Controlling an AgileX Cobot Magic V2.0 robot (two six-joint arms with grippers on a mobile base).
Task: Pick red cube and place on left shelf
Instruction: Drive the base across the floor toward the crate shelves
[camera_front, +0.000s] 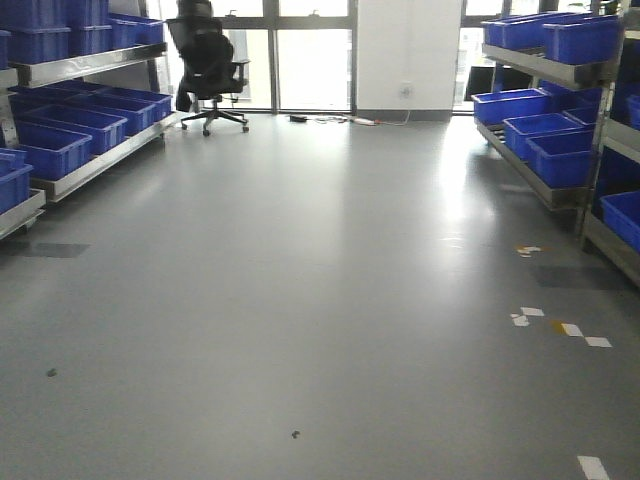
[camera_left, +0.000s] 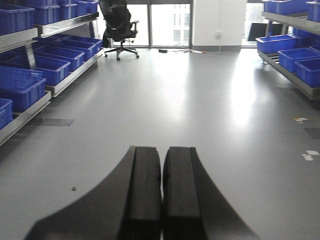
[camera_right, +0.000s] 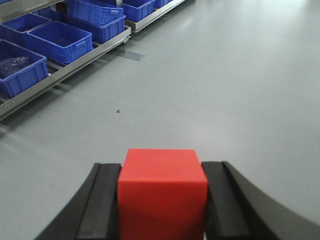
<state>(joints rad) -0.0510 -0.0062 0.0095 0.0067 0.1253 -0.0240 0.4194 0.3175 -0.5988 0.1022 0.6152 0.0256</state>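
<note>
My right gripper (camera_right: 161, 172) is shut on the red cube (camera_right: 161, 195), which sits squarely between its black pads above the grey floor. My left gripper (camera_left: 162, 152) is shut and empty, its pads pressed together. The left shelf (camera_front: 100, 160) is a steel multi-tier rack with blue crates along the left wall; it also shows in the left wrist view (camera_left: 70, 77) and in the right wrist view (camera_right: 75, 62), off to the left of the cube. Neither gripper shows in the front view.
A second steel rack (camera_front: 545, 185) with blue crates lines the right wall. A black office chair (camera_front: 208, 70) stands by the far windows. Tape marks (camera_front: 560, 328) lie on the grey floor at right.
</note>
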